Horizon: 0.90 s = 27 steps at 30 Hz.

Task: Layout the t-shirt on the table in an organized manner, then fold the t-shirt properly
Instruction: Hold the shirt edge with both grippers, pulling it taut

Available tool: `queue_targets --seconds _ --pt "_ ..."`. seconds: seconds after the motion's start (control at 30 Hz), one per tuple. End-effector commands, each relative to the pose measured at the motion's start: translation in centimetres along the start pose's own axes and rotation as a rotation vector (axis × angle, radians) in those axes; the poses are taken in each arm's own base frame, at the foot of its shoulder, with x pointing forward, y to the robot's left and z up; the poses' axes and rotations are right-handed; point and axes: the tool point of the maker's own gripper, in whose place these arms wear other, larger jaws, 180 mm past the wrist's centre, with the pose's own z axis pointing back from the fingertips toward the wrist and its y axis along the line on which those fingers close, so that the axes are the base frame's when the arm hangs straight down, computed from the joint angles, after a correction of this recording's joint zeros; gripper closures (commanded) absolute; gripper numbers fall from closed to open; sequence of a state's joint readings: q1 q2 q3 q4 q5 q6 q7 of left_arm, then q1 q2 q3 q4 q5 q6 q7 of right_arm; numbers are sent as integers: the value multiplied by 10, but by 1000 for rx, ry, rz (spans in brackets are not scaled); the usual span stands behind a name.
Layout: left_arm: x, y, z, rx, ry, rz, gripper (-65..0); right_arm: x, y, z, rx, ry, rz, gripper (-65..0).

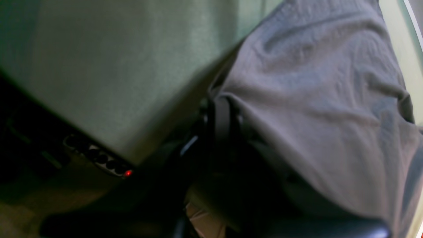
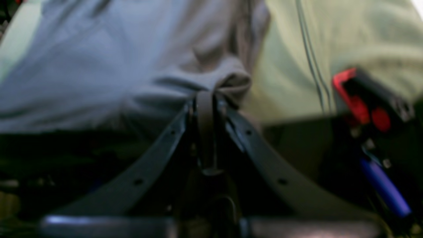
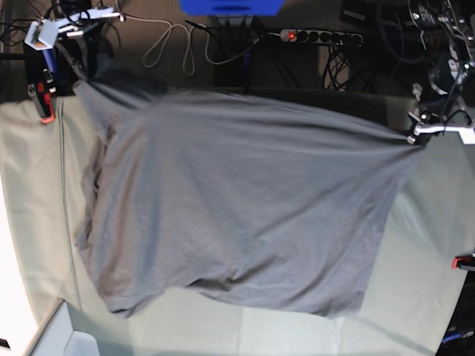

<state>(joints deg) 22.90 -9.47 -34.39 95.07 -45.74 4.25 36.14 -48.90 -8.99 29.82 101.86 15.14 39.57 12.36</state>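
T-shirt (image 3: 237,215): dark grey cotton, light, limp, wrinkles readily; stretched over table (image 3: 423,297). Left gripper (image 3: 417,136) and right gripper (image 2: 205,96) each pinching, probably, a hem corner; best hold there

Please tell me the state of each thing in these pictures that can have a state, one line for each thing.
t-shirt: spread wide over the table, stretched between both arms at its far edge, still wrinkled, not folded.
left end effector: shut on the t-shirt, at the shirt's corner.
right end effector: shut on the t-shirt, pinching bunched fabric.
table: covered with pale cloth, partly under the shirt.
power strip: red light on.
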Motion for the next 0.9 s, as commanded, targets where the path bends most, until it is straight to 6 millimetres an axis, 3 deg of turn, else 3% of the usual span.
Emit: queue_targets --seconds 0.0,0.23,0.43,0.67,0.8,0.87 --pt "8 1 5 -2 -28 -14 0 5 3 6 9 -18 -7 0" --pt "-18 31 21 65 33 -30 0 -3 23 4 61 -2 -42 0" --pt "-28 38 26 83 52 -19 0 -6 38 -1 99 -1 -65 0" --pt "-17 30 20 63 28 -23 0 -2 36 -8 101 -17 -58 0" --pt "-7 22 15 48 2 -27 0 -13 33 -14 93 -3 -80 0" --pt "13 25 17 54 -47 -11 0 -21 32 -18 88 8 -96 0"
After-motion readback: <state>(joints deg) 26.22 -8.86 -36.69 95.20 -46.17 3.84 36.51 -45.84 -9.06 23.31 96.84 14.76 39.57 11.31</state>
